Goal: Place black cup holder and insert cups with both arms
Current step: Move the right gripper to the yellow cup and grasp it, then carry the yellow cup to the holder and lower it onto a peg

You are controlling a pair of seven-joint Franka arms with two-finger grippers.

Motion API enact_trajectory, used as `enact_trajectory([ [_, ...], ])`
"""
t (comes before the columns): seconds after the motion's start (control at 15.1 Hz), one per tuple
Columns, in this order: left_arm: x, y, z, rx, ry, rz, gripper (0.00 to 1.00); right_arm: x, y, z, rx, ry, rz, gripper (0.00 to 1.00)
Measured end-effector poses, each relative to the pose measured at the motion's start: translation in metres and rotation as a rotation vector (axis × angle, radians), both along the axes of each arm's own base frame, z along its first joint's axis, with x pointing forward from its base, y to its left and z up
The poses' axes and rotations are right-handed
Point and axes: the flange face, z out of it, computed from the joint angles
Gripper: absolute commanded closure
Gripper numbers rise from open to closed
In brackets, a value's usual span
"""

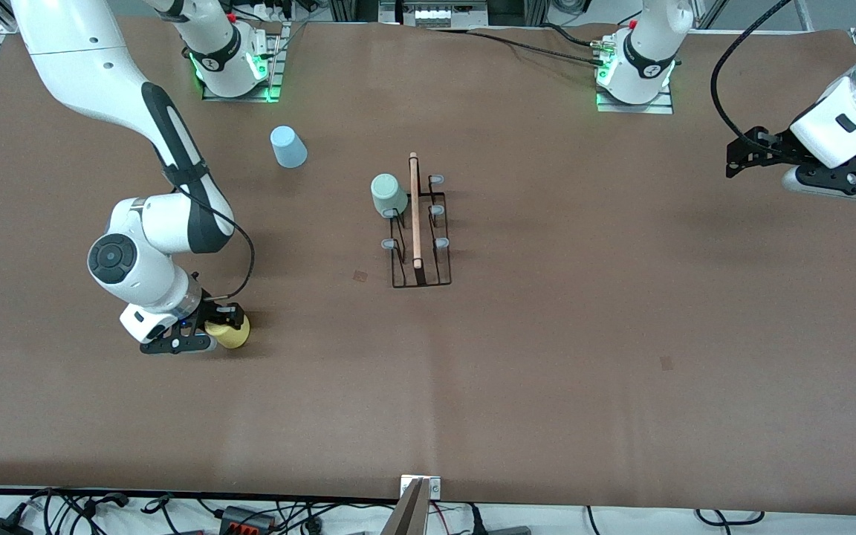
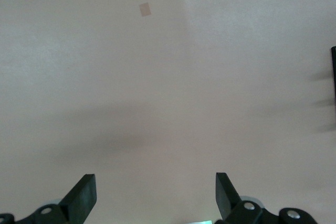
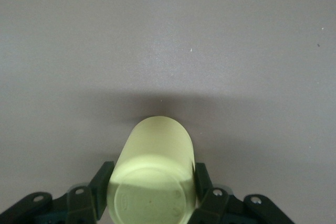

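Note:
The black cup holder (image 1: 419,281) stands at the table's middle, its wooden rod (image 1: 414,208) on top. A mint green cup (image 1: 388,195) sits upside down on one of its pegs on the side toward the right arm's end. A light blue cup (image 1: 288,146) stands upside down near the right arm's base. My right gripper (image 1: 226,321) is shut on the yellow cup (image 1: 233,334), low at the table, nearer the front camera than the holder. In the right wrist view its fingers (image 3: 203,182) press both sides of the cup (image 3: 157,150). My left gripper (image 1: 733,157) is open and empty, up over the left arm's end of the table (image 2: 156,192).
Small darker patches mark the brown table cover (image 1: 360,276) (image 1: 666,362); one shows in the left wrist view (image 2: 145,9). A black sliver of the rack (image 2: 333,72) shows at that view's edge. A metal bracket (image 1: 419,490) sits at the table's front edge.

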Motion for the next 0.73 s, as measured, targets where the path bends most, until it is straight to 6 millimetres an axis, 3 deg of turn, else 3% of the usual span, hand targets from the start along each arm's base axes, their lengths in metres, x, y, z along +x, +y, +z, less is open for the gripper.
enact_trajectory([
  [0.2, -0.001, 0.0, 0.001, 0.0, -0.002, 0.003, 0.0, -0.006, 0.027, 0.064, 0.005, 0.042, -0.025, 0.8],
  [0.33, -0.001, 0.001, 0.003, 0.001, -0.004, 0.012, 0.0, -0.022, 0.063, 0.115, 0.018, 0.048, -0.111, 0.8],
  [0.53, -0.002, 0.001, 0.003, 0.003, -0.003, 0.032, 0.0, -0.058, 0.149, 0.16, 0.054, 0.031, -0.289, 0.8],
  [0.73, -0.002, 0.001, 0.003, 0.004, 0.001, 0.043, 0.0, -0.102, 0.245, 0.17, 0.086, 0.032, -0.444, 0.8],
])
